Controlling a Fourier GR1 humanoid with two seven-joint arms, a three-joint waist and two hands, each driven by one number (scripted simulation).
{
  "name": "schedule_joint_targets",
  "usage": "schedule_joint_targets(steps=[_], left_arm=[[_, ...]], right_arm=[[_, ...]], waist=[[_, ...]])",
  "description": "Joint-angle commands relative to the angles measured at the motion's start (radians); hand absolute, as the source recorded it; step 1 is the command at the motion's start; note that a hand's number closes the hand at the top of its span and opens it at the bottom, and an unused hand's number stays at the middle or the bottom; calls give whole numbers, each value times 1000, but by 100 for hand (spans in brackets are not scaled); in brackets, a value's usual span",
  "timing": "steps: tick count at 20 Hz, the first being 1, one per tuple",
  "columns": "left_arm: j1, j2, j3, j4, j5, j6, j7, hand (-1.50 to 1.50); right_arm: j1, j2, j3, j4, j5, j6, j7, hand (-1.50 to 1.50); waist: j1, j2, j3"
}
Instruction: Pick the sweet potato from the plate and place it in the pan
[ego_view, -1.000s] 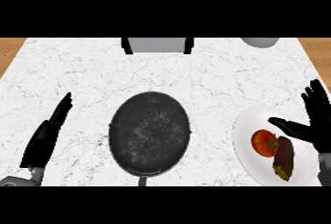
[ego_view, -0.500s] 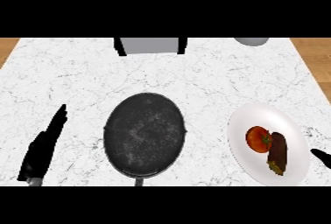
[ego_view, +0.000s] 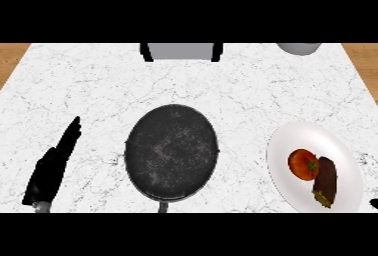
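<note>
The sweet potato (ego_view: 325, 181), dark brown and elongated, lies on the white plate (ego_view: 295, 136) at the right, beside a round red-orange vegetable (ego_view: 303, 164). The black pan (ego_view: 171, 150) sits at the counter's centre with its handle (ego_view: 162, 207) pointing toward me. At the far left my left hand (ego_view: 52, 170) rests open, fingers straight and pointing away, apart from the pan. Of my right hand (ego_view: 373, 202) only a small black tip shows at the lower right edge, just right of the plate; nothing is held.
A grey box-like object (ego_view: 181, 51) stands at the counter's far edge, and a grey round vessel (ego_view: 299, 48) sits at the back right. Wooden floor shows past the counter's left and right far corners.
My right hand, which hovered open over the plate a second ago, has drawn back down and right until almost out of view. The left hand has drawn back a little toward me.
</note>
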Motion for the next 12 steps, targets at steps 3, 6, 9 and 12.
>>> schedule_joint_targets(steps=[3,6,9,12], left_arm=[[-4,-4,-2,-13,6,-31,15,0],[-28,7,7,-44,-7,-30,59,0],[-10,-12,5,-4,-20,-32,20,0],[-3,-37,-28,-79,-37,-10,68,0]], right_arm=[[-121,-191,-5,-233,-70,174,364,-150],[-212,-203,46,-260,-52,206,522,-150],[-300,-196,69,-231,-96,270,595,-150],[-372,-165,94,-166,-151,323,616,-150]], waist=[[23,3,5],[33,5,7],[38,7,8],[48,7,9]])
